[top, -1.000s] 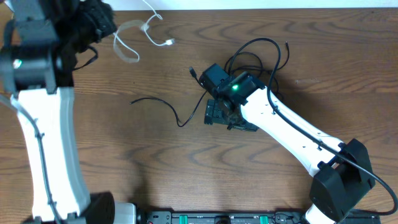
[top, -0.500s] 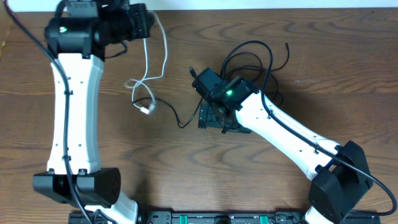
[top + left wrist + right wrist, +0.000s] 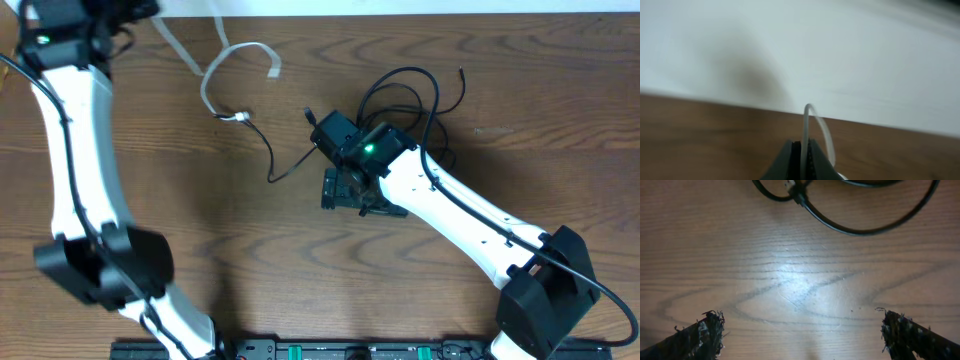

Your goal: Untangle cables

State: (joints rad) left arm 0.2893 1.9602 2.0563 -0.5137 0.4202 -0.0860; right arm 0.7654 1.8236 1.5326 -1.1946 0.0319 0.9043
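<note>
Two cable groups logged on table (image 3: 200, 250): white cable (image 3: 206, 76) at far left, black cables (image 3: 410, 95) heaped centre-right, beyond the right wrist.

Checked left gripper (image 3: 801, 152): pressed together, pinching white cable, which shows in left wrist view as a narrow arch rising from between the tips. Held over far-left corner, per overhead.

Checked right gripper (image 3: 800, 330): spread wide, holding nothing, hovering low over bare wood just short of a black loop.

Step in hand, as judged: drawing white cable clear of the black ones. Looks largely parted from the heap.

Long axis of white cable: diagonal, from far-left corner toward table centre, then curling into an open loop. Flat end pointing toward near side. Small plug end (image 3: 237, 117) pointing right, just beside the tip of a lone black strand (image 3: 270, 170). Touching or apart: cannot tell.

Lone black strand: running toward near edge, hooking sharply, then back up and right under the right wrist. Heap: overlapping loops, one free end (image 3: 461, 72) pointing at far edge.

Next move, as judged: calls for carrying the plug end away leftward without dragging the strand. Failing that, pinning the strand with right gripper first. After that, picking a single loop out of the heap.
</note>
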